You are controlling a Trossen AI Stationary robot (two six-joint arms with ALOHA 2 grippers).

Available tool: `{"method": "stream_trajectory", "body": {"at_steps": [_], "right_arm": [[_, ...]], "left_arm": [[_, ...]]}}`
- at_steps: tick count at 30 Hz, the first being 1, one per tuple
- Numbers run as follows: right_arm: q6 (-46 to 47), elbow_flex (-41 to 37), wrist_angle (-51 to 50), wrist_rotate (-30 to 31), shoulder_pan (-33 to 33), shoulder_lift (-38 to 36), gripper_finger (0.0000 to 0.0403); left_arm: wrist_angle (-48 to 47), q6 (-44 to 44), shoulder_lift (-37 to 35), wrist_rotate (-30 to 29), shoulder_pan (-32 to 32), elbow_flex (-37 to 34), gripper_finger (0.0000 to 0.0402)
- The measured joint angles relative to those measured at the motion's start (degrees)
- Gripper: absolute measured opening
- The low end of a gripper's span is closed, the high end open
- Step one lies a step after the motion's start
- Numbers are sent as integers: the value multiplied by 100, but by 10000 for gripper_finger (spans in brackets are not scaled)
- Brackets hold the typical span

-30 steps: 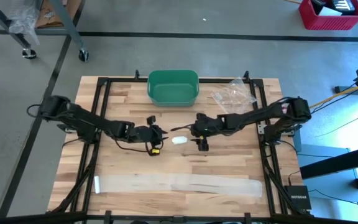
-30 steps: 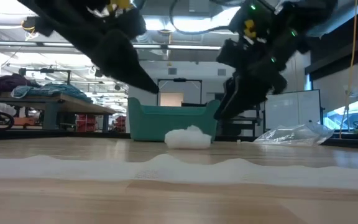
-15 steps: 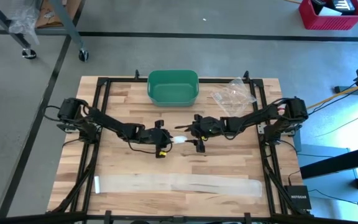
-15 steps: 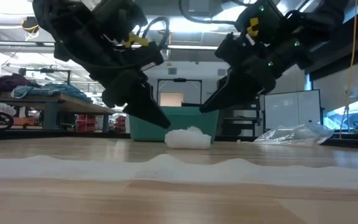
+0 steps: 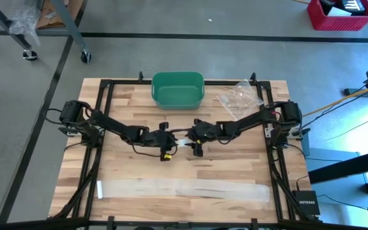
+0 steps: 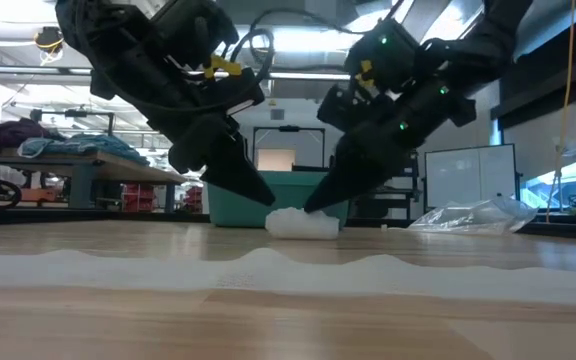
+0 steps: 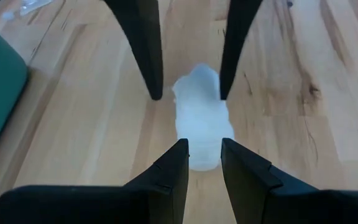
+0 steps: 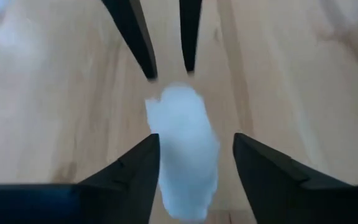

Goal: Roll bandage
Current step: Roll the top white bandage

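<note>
A small white rolled bandage (image 5: 183, 143) lies on its side on the wooden table, mid-table. A long flat strip of bandage (image 5: 184, 189) lies spread along the near edge. My left gripper (image 7: 205, 149) is open and slants down at the roll's left end, one finger on each side. My right gripper (image 8: 196, 137) is open and slants down at the roll's right end (image 8: 182, 155), its fingers wider apart and either side of it. In the low view both grippers' fingertips reach the roll (image 6: 303, 222) at table height. My left gripper has its fingers close against the two sides of the roll's left end (image 7: 204, 158), slanting down from the table's left; I cannot tell whether they touch it. My right gripper stands astride the right end from the table's right; whether it touches, I cannot tell.
A green bin (image 5: 177, 89) stands at the far edge behind the roll. A clear plastic bag (image 5: 240, 97) lies far right. Bare wood separates the roll from the flat strip (image 6: 268, 270).
Both grippers have come down and inward onto the roll. The left one went down and toward the table's right early and has since kept still. The right one sank and moved toward the table's left until its fingers reached the roll's right end. The roll has stayed put.
</note>
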Motion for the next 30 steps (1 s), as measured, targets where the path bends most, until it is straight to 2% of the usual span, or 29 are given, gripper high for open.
{"method": "stream_trajectory", "body": {"at_steps": [18, 25, 30], "right_arm": [[-223, -6, -49, -141, 7, 51, 37], [-357, -4, -51, -141, 11, 44, 7], [-360, -7, -156, -136, 57, -80, 8]], "left_arm": [[137, -47, 59, -4, 26, 0, 88], [350, 101, 321, -16, 89, 0, 88], [307, -37, 321, -31, 192, 0, 88]]}}
